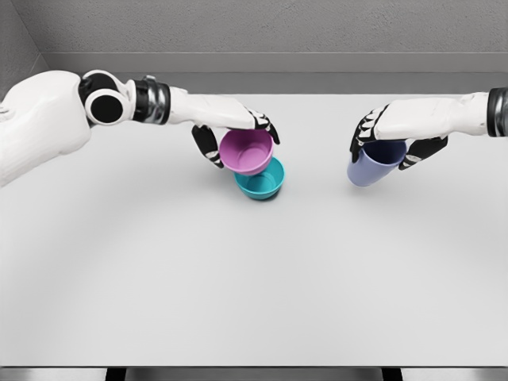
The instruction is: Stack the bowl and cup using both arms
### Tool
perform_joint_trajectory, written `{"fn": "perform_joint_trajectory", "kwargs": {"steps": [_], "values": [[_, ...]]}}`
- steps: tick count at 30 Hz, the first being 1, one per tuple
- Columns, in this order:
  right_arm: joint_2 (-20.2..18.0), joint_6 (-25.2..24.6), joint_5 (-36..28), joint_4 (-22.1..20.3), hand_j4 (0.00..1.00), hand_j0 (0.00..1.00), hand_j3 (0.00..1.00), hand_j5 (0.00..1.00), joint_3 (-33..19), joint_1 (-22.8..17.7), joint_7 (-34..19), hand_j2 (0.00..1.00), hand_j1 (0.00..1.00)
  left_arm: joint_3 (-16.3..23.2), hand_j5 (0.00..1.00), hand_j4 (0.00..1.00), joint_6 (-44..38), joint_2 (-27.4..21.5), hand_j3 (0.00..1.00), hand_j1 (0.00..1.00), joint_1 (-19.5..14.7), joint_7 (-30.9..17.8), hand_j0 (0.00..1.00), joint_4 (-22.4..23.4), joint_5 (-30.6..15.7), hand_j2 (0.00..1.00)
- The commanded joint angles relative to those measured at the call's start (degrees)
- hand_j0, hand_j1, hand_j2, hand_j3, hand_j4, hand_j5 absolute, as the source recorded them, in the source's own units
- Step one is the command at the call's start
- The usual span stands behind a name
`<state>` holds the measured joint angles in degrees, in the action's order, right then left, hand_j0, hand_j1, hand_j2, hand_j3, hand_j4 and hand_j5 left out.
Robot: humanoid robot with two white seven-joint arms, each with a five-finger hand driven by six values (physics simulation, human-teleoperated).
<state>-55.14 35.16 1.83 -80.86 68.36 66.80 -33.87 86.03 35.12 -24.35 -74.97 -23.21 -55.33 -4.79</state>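
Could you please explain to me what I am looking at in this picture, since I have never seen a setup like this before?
This is a simulator's render, seen from a camera on a humanoid robot's head, looking down at a plain white table. The two white arms are the robot's own.

The left hand, coming in from the picture's left, grips a pink plastic bowl, tilted towards the camera. Just below it in the picture is a teal plastic bowl, partly covered by the pink one; whether the two touch cannot be told.

The right hand, coming in from the right, holds a lavender-blue plastic cup, also tilted. It looks lifted off the table, though one view cannot confirm that.

The job is stacking these pieces.
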Motion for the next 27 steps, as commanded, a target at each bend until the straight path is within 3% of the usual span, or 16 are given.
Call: {"fn": "perform_joint_trajectory", "kwargs": {"steps": [1,7,27], "values": [[0.1,-0.2,-0.3,0.0,0.63,0.63,0.63,0.63,-0.1,0.0,0.0,0.63,0.63,0.1,0.67,0.67,-0.1,0.5,0.67,0.67,-0.1,0.0,0.67,0.5,-0.4,0.67],[1.3,-0.2,-0.3,0.0,0.63,0.63,0.63,0.63,-0.2,0.4,0.1,0.63,0.63,2.4,0.67,0.67,-0.1,1.9,0.67,0.67,-1.0,0.0,0.67,1.2,-0.5,0.67],[4.0,-0.2,-0.3,-0.1,0.63,0.63,0.63,0.63,-1.2,1.0,0.0,0.63,0.63,3.8,0.67,0.67,-0.1,4.4,0.67,0.67,-2.2,0.0,0.67,3.8,-0.5,0.67]]}}
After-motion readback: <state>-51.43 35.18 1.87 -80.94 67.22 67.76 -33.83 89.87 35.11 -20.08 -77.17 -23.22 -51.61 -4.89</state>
